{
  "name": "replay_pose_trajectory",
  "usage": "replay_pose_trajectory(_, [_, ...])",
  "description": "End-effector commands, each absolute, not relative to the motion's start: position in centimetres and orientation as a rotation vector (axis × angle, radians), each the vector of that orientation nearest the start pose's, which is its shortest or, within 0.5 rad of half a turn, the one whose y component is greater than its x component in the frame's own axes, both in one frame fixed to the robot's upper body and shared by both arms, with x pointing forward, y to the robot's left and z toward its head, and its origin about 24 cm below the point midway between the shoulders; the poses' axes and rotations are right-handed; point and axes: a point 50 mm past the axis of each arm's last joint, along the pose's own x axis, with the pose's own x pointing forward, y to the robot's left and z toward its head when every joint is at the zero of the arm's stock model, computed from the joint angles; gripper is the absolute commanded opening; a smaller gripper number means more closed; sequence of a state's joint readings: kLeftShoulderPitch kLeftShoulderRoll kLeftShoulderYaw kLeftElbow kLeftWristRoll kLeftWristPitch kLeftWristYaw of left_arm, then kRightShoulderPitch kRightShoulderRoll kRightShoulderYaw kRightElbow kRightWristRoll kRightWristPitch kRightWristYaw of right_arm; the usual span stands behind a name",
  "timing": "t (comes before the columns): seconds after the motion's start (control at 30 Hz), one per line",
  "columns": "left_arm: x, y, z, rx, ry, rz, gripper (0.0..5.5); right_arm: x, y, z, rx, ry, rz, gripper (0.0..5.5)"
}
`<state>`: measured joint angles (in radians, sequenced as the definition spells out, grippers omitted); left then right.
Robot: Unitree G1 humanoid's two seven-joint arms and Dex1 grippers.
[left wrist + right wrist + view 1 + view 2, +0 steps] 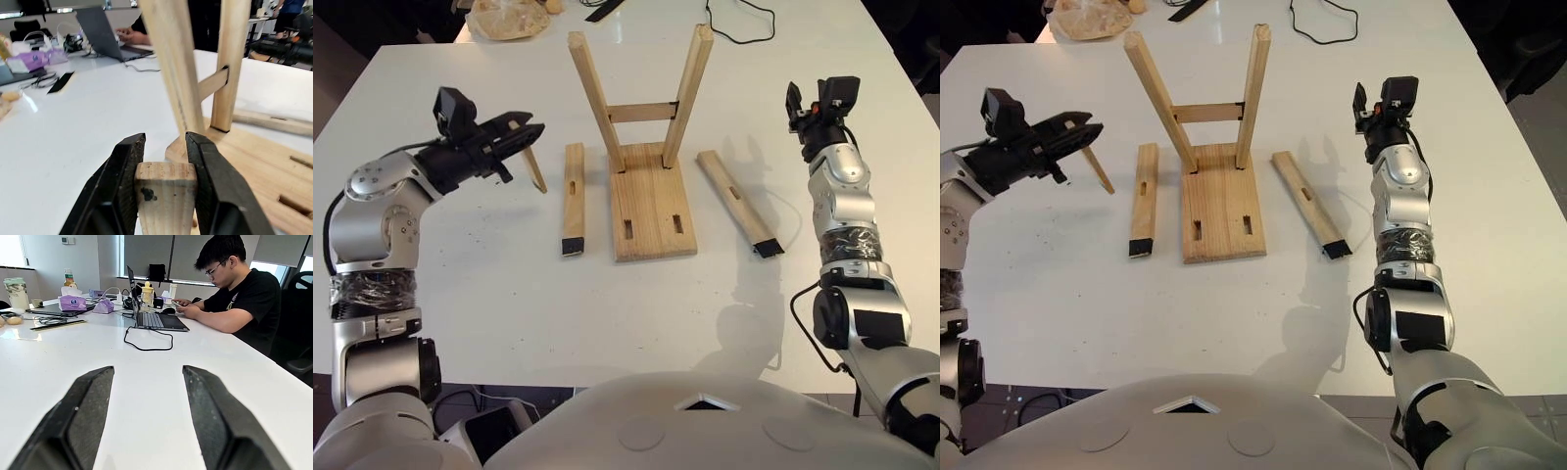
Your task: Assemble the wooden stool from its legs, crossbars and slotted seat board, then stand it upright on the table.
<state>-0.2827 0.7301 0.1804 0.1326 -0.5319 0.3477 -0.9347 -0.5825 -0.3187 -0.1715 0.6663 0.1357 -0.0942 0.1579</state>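
White table (460, 284), seen from the robot's own head. The slotted seat board (651, 211) lies flat at its centre. Take the board as the hub of a clock, with twelve pointing away from the robot.

Two standing legs (595, 98) are set in the board's far slots, tilted toward twelve and joined by a fitted crossbar (641, 112). The two near slots are empty. A loose leg (574, 198) lies just beside the board at nine o'clock, and a second loose leg (738, 202) lies near it at three.

The left gripper (524, 132) hangs at about ten o'clock. Its fingers are clamped tight on one end of a short wooden bar (534, 166) — most likely the other crossbar. The bar slants down toward the table, and I cannot tell whether its tip touches.

The right gripper (806, 106) sits at two o'clock, well apart from the wood, fingers partly open with nothing in them.

What could go wrong: the bar is pinched at one end only, so any push against a slot could swing it in the grip and jam it crooked. The standing legs look fully seated, but a hard nudge from the left arm as it passes could tip them out.
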Motion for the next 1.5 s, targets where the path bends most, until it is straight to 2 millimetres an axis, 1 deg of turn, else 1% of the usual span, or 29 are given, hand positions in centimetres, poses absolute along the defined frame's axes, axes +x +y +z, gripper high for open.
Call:
replay_pose_trajectory(0.03, [27.2,26.5,12.0,0.059,0.156,-0.751,1.3,35.4,-24.0,8.9,-0.07,-0.027,-0.062,2.57])
replay_pose_trajectory(0.13, [26.3,25.6,11.5,0.03,0.163,-0.783,1.3,35.5,-23.8,8.8,-0.075,-0.02,-0.052,2.57])
replay_pose_trajectory(0.23, [25.5,24.1,11.4,-0.004,0.157,-0.842,1.3,35.8,-23.9,8.9,-0.077,-0.024,-0.053,2.57])
replay_pose_trajectory(0.33, [25.2,22.6,11.6,-0.019,0.145,-0.897,1.3,36.0,-23.8,9.0,-0.076,-0.025,-0.056,2.57])
replay_pose_trajectory(0.4, [25.3,22.2,11.9,-0.032,0.128,-0.905,1.3,36.1,-23.8,9.1,-0.075,-0.028,-0.058,2.57])
replay_pose_trajectory(0.5, [25.5,22.1,12.5,-0.026,0.109,-0.907,1.3,36.2,-23.9,9.2,-0.071,-0.031,-0.062,2.57])
replay_pose_trajectory(0.63, [26.0,22.9,14.4,0.002,0.045,-0.89,1.3,36.1,-24.2,9.0,-0.068,-0.031,-0.074,2.57])
replay_pose_trajectory(0.7, [26.8,23.2,15.6,0.008,-0.002,-0.885,1.3,36.0,-24.3,8.9,-0.064,-0.031,-0.085,2.57])
replay_pose_trajectory(0.77, [27.9,23.2,15.9,0.037,-0.033,-0.886,1.3,35.8,-24.3,8.5,-0.06,-0.029,-0.095,2.57])
replay_pose_trajectory(0.9, [29.7,23.0,14.6,0.05,-0.006,-0.915,1.3,35.5,-23.8,7.6,-0.059,-0.01,-0.087,2.57])
replay_pose_trajectory(1.03, [31.0,23.1,13.7,0.05,-0.008,-0.914,1.3,35.6,-23.8,7.5,-0.056,-0.004,-0.092,2.57])
replay_pose_trajectory(1.17, [32.1,22.6,13.2,0.038,-0.029,-0.927,1.3,35.6,-24.0,7.3,-0.053,0.008,-0.099,2.57])
replay_pose_trajectory(1.23, [32.5,22.1,12.9,0.028,-0.031,-0.95,1.3,35.7,-24.0,7.1,-0.051,0.016,-0.097,2.57])
replay_pose_trajectory(1.33, [32.8,21.5,11.8,0.017,-0.002,-0.971,1.3,35.8,-23.8,7.0,-0.051,0.024,-0.088,2.57])
replay_pose_trajectory(1.5, [32.4,21.1,10.1,0.018,0.041,-0.99,1.3,36.0,-23.7,7.1,-0.056,0.024,-0.079,2.57])
